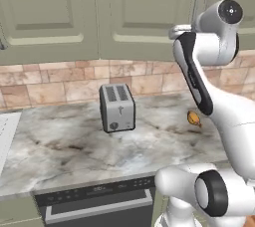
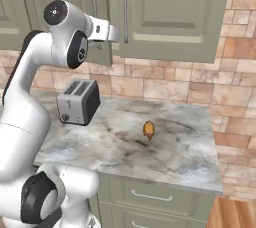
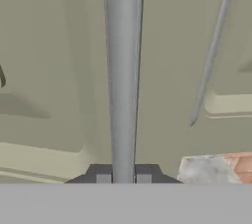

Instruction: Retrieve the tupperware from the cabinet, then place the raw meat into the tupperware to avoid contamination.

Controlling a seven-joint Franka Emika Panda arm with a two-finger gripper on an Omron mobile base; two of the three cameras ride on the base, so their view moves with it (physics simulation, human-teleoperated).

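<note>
The pincer (image 3: 123, 175) grips the cabinet's (image 2: 165, 12) vertical bar handle (image 3: 123, 70), fingertips (image 3: 103, 175) pressed either side; its door looks slightly open; the raw meat (image 2: 149, 130) lies on the counter (image 2: 175, 157), at 3 o'clock of the toaster (image 2: 78, 101), well apart.

Readable text: none in any of the three views.
Toaster (image 1: 117, 107): a small dark knob and a faint mark on its front face; no letters or numbers can be made out.
Dishwasher panel (image 1: 97, 191): a row of tiny pale marks along the dark control strip below the desk edge; too small and blurred to read.
Cabinet (image 2: 165, 12): plain panelled doors with bar handles; no label, brand or sign.
Desk (image 2: 185, 147): marbled pattern, no writing.
</note>
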